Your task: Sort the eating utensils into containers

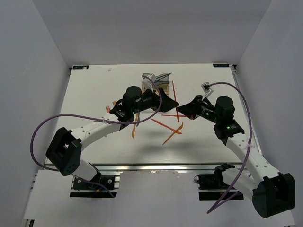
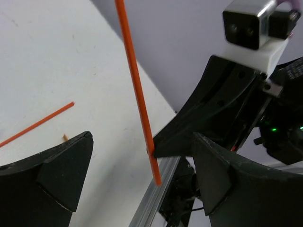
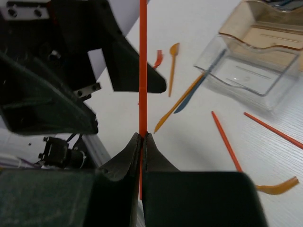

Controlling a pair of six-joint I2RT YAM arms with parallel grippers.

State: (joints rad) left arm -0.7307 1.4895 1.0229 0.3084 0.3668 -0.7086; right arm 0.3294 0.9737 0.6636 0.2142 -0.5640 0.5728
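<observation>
Right wrist view: right gripper (image 3: 142,136) tight on orange stick (image 3: 142,61), left gripper (image 2: 142,151) wide.

A thin orange-red stick (image 3: 142,61) juts straight out from the right gripper (image 3: 142,137), which pinches its end. More red sticks (image 3: 226,141), an orange spoon (image 3: 173,64) and a curved orange piece (image 3: 279,186) lie flat on the worktop (image 3: 189,146). A dark blue utensil (image 3: 201,85) reaches the corner of the clear bin (image 3: 251,78), which is joined to the amber bin (image 3: 274,33).

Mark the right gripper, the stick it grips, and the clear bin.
right gripper (image 3: 143,138), right wrist view, where fingertips meet.
orange stick (image 3: 143,61), right wrist view, mid-shaft.
clear bin (image 3: 251,78), right wrist view, bare floor.
</observation>
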